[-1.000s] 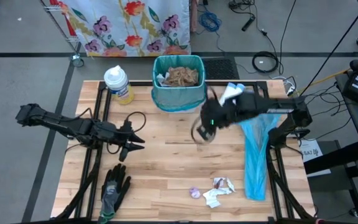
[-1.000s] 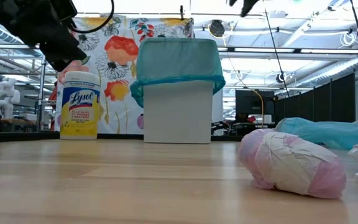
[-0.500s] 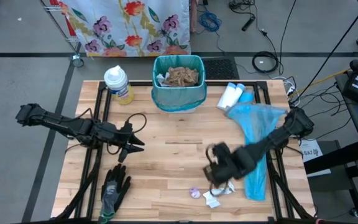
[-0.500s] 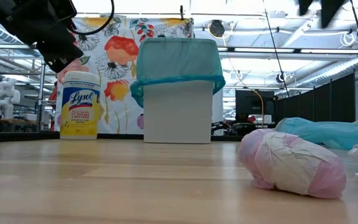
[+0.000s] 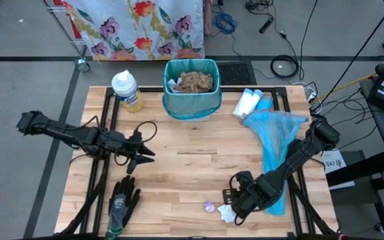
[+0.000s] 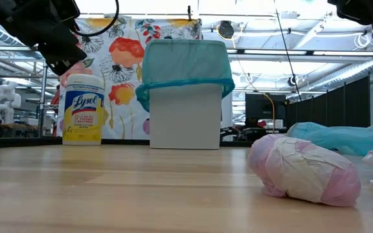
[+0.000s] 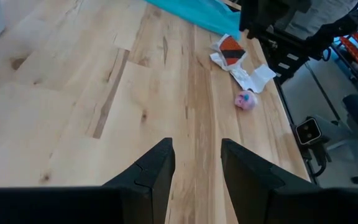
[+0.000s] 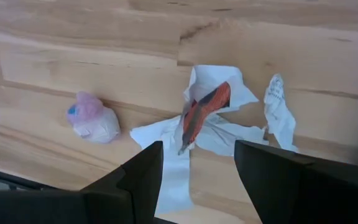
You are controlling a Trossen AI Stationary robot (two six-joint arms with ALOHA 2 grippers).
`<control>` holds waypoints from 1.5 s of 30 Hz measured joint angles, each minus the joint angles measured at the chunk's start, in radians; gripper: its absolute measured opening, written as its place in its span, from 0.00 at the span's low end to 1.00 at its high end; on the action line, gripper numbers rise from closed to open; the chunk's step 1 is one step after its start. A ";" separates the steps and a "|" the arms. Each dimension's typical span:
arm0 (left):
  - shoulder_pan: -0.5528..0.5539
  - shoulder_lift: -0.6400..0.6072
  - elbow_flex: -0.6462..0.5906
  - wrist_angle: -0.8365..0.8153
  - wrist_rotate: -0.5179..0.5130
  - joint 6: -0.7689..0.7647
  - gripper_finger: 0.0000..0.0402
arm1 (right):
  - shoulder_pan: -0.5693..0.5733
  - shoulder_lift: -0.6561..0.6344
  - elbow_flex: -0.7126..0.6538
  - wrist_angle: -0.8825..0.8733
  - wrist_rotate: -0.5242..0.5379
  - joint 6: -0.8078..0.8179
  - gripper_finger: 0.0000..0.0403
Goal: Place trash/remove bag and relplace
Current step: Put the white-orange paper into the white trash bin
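Note:
A crumpled white scrap with a red-orange patch [image 8: 207,115] and a small pink-purple wrapper ball [image 8: 91,117] lie on the wood near the table's near edge. The ball also shows at the lower right of the low view [image 6: 303,169]. My right gripper [image 8: 197,180] hangs open just above the white scrap [image 5: 227,212], pointing down, one finger on either side of it and touching nothing. My left gripper [image 5: 142,153] waits open over the table's left middle. The white bin with a teal liner [image 5: 192,87] stands at the far edge, filled with brown paper.
A loose teal bag [image 5: 272,153] lies along the table's right side, close to my right arm. White bottles [image 5: 245,102] lie beside the bin, a yellow wipes canister [image 5: 127,90] stands at far left, and a black-and-grey glove [image 5: 122,203] lies at near left.
My right gripper has swung from the table's middle, just in front of the bin, toward the near edge and come down over the white scrap. The scraps, the ball and my left arm have stayed where they were.

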 joint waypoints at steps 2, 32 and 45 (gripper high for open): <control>0.000 0.000 0.000 0.000 0.000 0.000 0.34 | 0.000 0.002 -0.014 0.020 -0.002 0.003 0.47; 0.038 0.000 0.001 -0.035 0.001 -0.029 0.34 | -0.096 -0.068 0.152 -0.354 0.061 -0.247 0.00; 0.156 0.000 0.001 -0.021 0.006 -0.015 0.34 | -0.447 -0.250 0.393 -0.553 0.334 -0.849 0.00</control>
